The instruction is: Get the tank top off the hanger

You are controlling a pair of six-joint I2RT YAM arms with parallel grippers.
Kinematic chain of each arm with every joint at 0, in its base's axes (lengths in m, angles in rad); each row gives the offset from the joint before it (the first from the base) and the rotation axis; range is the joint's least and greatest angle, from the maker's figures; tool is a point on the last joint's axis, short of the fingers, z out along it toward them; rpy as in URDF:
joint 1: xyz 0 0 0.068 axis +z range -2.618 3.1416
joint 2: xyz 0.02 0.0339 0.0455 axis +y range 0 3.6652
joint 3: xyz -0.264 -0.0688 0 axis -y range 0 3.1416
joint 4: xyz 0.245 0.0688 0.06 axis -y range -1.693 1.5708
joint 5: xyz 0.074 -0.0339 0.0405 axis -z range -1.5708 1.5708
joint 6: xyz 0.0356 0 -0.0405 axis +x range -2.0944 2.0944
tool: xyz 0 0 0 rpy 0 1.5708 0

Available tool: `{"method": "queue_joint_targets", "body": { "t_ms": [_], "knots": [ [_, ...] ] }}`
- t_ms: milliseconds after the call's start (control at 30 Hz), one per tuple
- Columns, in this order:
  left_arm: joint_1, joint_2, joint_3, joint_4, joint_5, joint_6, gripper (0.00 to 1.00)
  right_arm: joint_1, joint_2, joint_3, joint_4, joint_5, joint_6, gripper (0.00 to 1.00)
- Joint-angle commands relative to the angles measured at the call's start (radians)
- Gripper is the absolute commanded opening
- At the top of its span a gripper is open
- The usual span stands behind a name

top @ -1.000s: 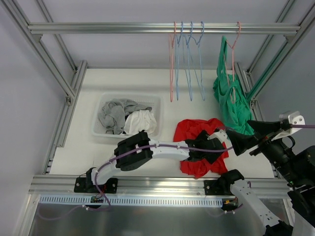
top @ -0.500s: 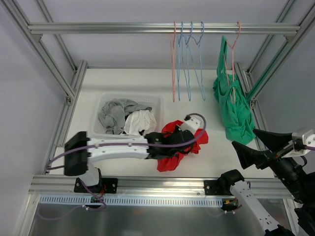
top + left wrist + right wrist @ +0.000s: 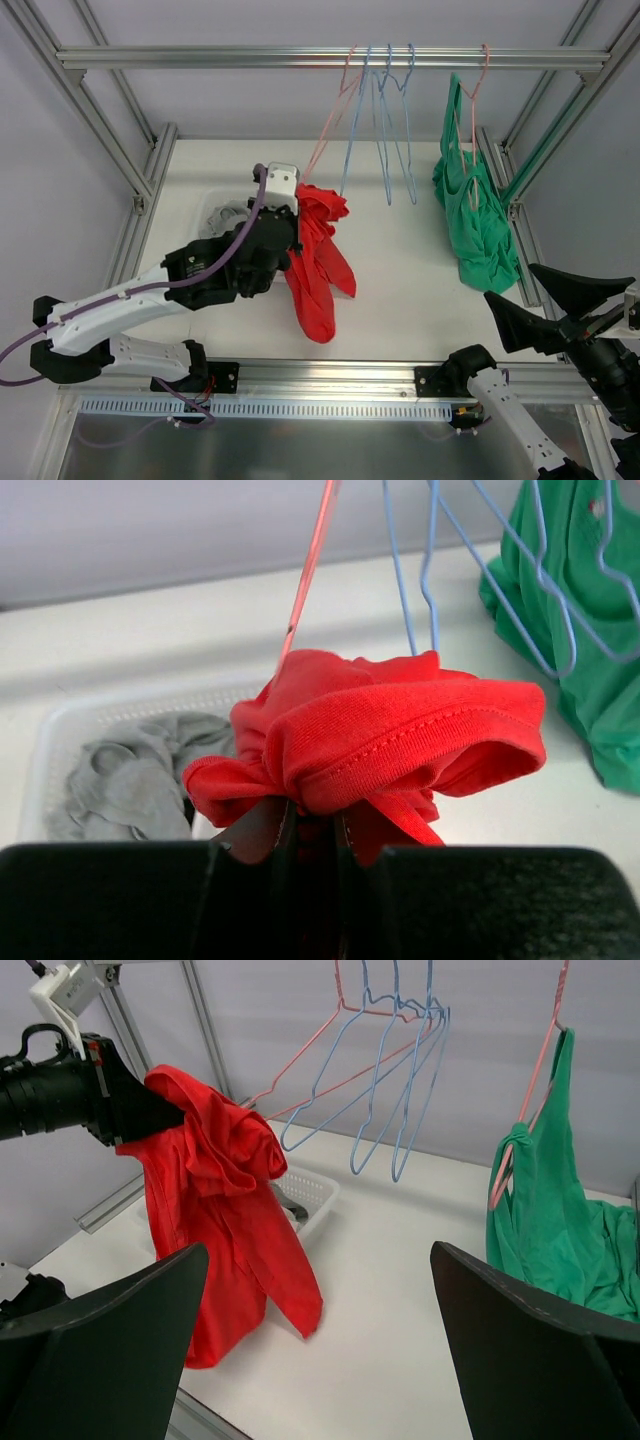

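My left gripper (image 3: 297,208) (image 3: 312,830) is shut on a bunched red tank top (image 3: 318,270) (image 3: 400,735) (image 3: 215,1190) and holds it up in the air over the basket's right end. The cloth's lower end hangs down toward the table. An empty pink hanger (image 3: 330,130) (image 3: 310,570) leans aslant from the rail, its lower end against the red cloth. A green tank top (image 3: 475,215) (image 3: 550,1220) hangs on another pink hanger (image 3: 478,75) at the right. My right gripper (image 3: 510,282) (image 3: 318,1260) stands wide open and empty, near the table's front right, below the green top.
A white basket (image 3: 215,212) (image 3: 60,730) with grey and white clothes sits at the left, partly under my left arm. Several empty blue hangers (image 3: 390,120) hang from the metal rail (image 3: 250,57). Frame posts flank the white table (image 3: 410,280).
My left gripper closed on the red tank top, lifted it off the table and carried it left and up to the basket. The pink hanger swung aslant. My right arm drew back slightly.
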Motion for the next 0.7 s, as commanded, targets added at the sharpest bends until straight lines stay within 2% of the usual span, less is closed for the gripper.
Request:
{"method": "queue_joint_targets", "body": {
  "t_ms": [0, 200, 367, 533, 667],
  "knots": [
    [0.045, -0.057, 0.141, 0.013, -0.068, 0.109, 0.0, -0.001, 0.021, 0.025, 0.054, -0.017, 0.005, 1.0],
    [0.226, -0.044, 0.293, 0.012, 0.073, 0.183, 0.0, -0.001, 0.029, 0.003, 0.081, -0.034, 0.02, 0.99],
    [0.31, 0.017, 0.379, 0.012, 0.135, 0.221, 0.0, -0.003, 0.036, -0.011, 0.1, -0.052, 0.033, 0.99],
    [0.422, 0.058, 0.383, 0.01, 0.199, 0.194, 0.0, -0.001, 0.039, -0.017, 0.106, -0.061, 0.037, 0.99],
    [0.505, 0.066, 0.301, 0.012, 0.297, 0.123, 0.0, -0.001, 0.036, -0.026, 0.11, -0.066, 0.04, 1.0]
  ]
}}
